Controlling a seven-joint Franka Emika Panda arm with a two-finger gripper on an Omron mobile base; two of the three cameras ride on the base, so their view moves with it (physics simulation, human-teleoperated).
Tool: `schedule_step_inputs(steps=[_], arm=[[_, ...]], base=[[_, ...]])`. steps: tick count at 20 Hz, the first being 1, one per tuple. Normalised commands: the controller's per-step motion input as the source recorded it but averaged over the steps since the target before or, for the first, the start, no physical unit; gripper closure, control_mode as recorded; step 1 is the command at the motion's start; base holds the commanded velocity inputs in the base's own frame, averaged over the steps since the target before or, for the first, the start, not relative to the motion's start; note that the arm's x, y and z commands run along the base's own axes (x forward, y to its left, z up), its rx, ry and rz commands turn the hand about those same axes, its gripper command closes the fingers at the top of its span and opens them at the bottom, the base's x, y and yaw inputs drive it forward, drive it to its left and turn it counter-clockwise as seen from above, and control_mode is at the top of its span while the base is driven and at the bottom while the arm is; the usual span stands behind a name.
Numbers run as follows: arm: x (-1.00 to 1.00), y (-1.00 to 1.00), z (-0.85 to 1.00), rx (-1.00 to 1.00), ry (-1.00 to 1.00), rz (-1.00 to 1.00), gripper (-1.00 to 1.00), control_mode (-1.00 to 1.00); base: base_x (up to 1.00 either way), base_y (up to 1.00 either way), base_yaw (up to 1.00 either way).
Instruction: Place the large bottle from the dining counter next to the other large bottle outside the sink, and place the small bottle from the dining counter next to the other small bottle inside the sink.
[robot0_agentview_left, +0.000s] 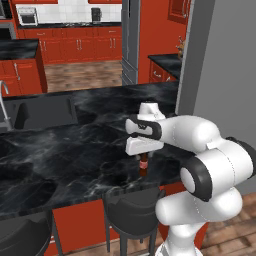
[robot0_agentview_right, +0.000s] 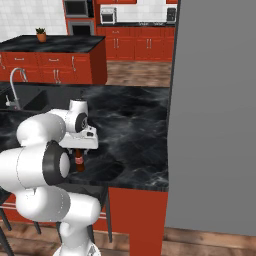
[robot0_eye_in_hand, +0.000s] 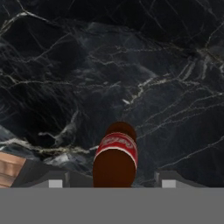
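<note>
One bottle is what I am dealing with at this moment: a small dark brown cola bottle with a red label, standing upright on the black white-veined marble dining counter, close to its near edge and above the black round-seated bar stools. My claw hangs straight down over it, and in the hand view the bottle rises between my two light grey finger tips, with open gaps on either side, so I read my claw as spread and not yet pinching anything. I judge this to be the pick-up step for one of the dining counter bottles; from its slight build I take it for the small one, though I cannot be sure with no other bottle to compare. The next move, as I see it, calls for squeezing on the bottle squarely, then lifting clear before carrying it left towards the black rectangular sink with its curved silver tap. My arm is folded tight: the elbow juts out to the right near my base, the forearm reaches left across the near edge of the counter, and the wrist points the claw down.
</note>
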Motion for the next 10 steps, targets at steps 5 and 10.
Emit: schedule_step_inputs(steps=[5,10], arm=[[0.00,0.00,0.00,0.00,0.00,0.00,1.00,-1.00],[0.00,0.00,0.02,0.00,0.00,0.00,1.00,-1.00]], base=[[0.00,0.00,0.00],[0.00,0.00,0.00]])
